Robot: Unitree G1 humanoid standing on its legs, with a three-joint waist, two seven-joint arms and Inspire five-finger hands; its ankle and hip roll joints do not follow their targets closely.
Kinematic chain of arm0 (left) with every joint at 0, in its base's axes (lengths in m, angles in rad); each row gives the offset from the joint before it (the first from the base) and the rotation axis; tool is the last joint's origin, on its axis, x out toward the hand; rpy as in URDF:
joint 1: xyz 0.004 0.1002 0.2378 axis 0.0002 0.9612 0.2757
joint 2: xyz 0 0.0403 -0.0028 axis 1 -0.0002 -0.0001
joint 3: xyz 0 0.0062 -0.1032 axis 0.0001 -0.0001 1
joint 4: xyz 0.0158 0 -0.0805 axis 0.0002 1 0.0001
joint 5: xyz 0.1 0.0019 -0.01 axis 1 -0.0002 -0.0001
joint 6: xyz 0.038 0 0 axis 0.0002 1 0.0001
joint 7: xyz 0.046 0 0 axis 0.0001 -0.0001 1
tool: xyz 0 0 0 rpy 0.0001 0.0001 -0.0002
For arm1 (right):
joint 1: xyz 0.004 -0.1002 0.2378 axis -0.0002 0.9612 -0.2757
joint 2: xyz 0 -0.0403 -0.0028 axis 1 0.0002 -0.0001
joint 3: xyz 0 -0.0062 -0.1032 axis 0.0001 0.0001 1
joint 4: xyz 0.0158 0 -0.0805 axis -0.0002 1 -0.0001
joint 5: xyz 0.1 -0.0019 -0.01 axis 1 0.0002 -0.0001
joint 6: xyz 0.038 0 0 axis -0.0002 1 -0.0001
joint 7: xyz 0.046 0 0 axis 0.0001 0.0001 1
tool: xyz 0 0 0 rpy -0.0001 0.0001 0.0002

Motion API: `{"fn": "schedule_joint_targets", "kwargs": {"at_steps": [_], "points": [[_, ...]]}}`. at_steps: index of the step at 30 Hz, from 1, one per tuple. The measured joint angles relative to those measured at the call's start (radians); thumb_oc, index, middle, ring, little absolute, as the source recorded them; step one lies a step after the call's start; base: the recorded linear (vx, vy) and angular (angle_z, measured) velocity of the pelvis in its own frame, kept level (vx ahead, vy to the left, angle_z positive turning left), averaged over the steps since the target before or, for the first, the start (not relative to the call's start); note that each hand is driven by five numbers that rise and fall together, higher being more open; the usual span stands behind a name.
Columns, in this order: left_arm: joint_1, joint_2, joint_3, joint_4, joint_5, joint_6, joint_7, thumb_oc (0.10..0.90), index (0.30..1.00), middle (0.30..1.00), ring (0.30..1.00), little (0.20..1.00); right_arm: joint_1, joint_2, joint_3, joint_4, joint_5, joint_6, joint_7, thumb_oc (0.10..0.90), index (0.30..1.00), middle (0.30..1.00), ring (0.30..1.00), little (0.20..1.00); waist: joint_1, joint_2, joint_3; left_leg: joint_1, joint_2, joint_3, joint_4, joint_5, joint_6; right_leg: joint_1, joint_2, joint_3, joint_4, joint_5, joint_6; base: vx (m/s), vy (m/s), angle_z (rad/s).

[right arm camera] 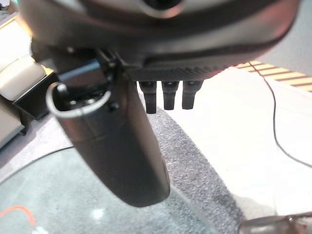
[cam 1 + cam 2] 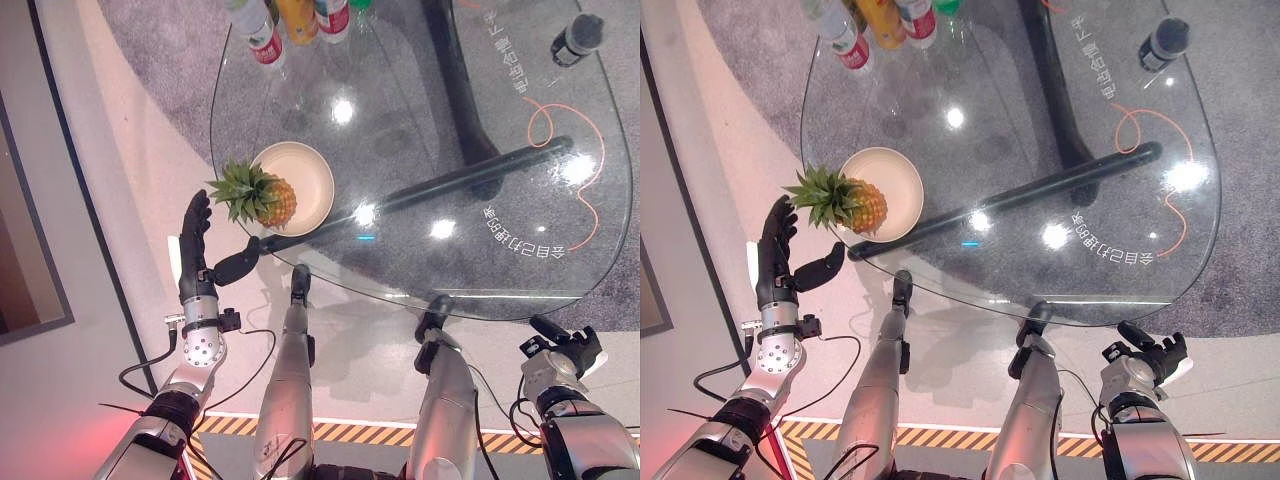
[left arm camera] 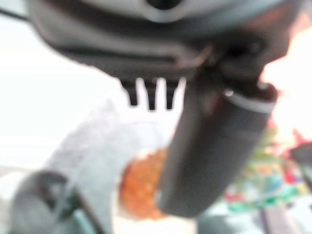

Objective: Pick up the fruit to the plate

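Left hand [image 2: 197,262] upright, fingers straight, thumb apparently just short of pineapple [image 2: 262,195].

A small golden pineapple [image 2: 272,200] lay on its side across the near-left rim of a cream plate [image 2: 310,175]. Its green crown overhung the rim.

Bright overhead lamps are mirrored as white glare spots on the glass worktop [image 2: 480,120]. The left wrist view is heavily blurred and overexposed; a red glow is cast at the upper right.
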Motion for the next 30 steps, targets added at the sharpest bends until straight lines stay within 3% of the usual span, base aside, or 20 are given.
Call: {"fn": "schedule_joint_targets", "kwargs": {"at_steps": [7,11,14,17,21,23,25,30], "points": [[0.061,-0.027,0.073,0.176,-0.150,0.159,-0.168,0.800,0.900,0.900,0.900,0.900,0.091,0.008,-0.007,-0.024,-0.075,0.002,0.035,0.800,0.900,0.900,0.900,0.900,-0.026,0.003,-0.003,0.248,-0.018,0.050,-0.098,0.001,-0.001,0.325,0.000,-0.035,-0.271,0.100,0.039,0.09,0.053,-0.02],[0.152,-0.028,0.146,0.231,-0.163,0.205,-0.229,0.800,0.900,0.900,0.900,0.900,0.191,0.017,-0.031,-0.010,-0.123,0.025,0.100,0.800,0.900,0.900,0.900,0.900,-0.026,-0.005,-0.085,0.329,-0.033,0.075,-0.147,-0.006,0.003,0.462,0.002,-0.055,-0.438,0.166,0.044,0.16,0.032,-0.01],[0.211,-0.031,0.162,0.268,-0.160,0.248,-0.268,0.800,0.900,0.900,0.900,0.900,0.252,0.034,-0.041,0.030,-0.135,0.054,0.157,0.800,0.900,0.900,0.900,0.900,-0.039,-0.012,-0.185,0.363,-0.025,0.086,-0.171,-0.013,-0.006,0.498,0.010,-0.070,-0.460,0.164,0.046,0.19,0.011,0.00],[0.239,-0.032,0.174,0.352,-0.139,0.326,-0.338,0.800,0.900,0.900,0.900,0.900,0.312,0.071,-0.041,0.065,-0.202,0.087,0.226,0.800,0.900,0.900,0.900,0.900,-0.058,-0.050,-0.288,0.423,-0.005,0.133,-0.171,-0.032,-0.014,0.551,0.028,-0.069,-0.460,0.141,0.037,0.24,0.004,-0.09],[0.279,-0.035,0.169,0.418,-0.071,0.372,-0.415,0.800,0.900,0.900,0.900,0.900,0.385,0.137,-0.018,0.083,-0.301,0.128,0.288,0.800,0.900,0.900,0.900,0.900,-0.084,-0.098,-0.393,0.482,0.020,0.156,-0.172,-0.057,-0.026,0.596,0.050,-0.061,-0.460,0.119,0.025,0.18,-0.004,-0.15],[0.296,-0.043,0.168,0.438,-0.059,0.393,-0.453,0.800,0.900,0.900,0.900,0.900,0.419,0.156,-0.016,0.103,-0.334,0.154,0.308,0.800,0.900,0.900,0.900,0.900,-0.086,-0.109,-0.434,0.495,0.026,0.168,-0.175,-0.066,-0.025,0.599,0.055,-0.044,-0.461,0.112,0.021,0.18,0.006,-0.20],[0.314,-0.053,0.170,0.448,-0.039,0.412,-0.490,0.800,0.900,0.900,0.900,0.900,0.451,0.161,-0.015,0.113,-0.374,0.191,0.333,0.800,0.900,0.900,0.900,0.900,-0.095,-0.105,-0.456,0.516,0.026,0.180,-0.178,-0.070,-0.025,0.610,0.054,-0.037,-0.461,0.112,0.021,0.14,0.010,-0.16],[0.348,-0.100,0.170,0.486,-0.003,0.459,-0.540,0.800,0.900,0.900,0.900,0.900,0.503,0.158,0.004,0.140,-0.450,0.292,0.393,0.800,0.900,0.900,0.900,0.900,-0.105,-0.059,-0.490,0.532,0.031,0.187,-0.179,-0.071,-0.026,0.619,0.058,-0.031,-0.466,0.113,0.020,0.07,0.012,-0.05]]}}
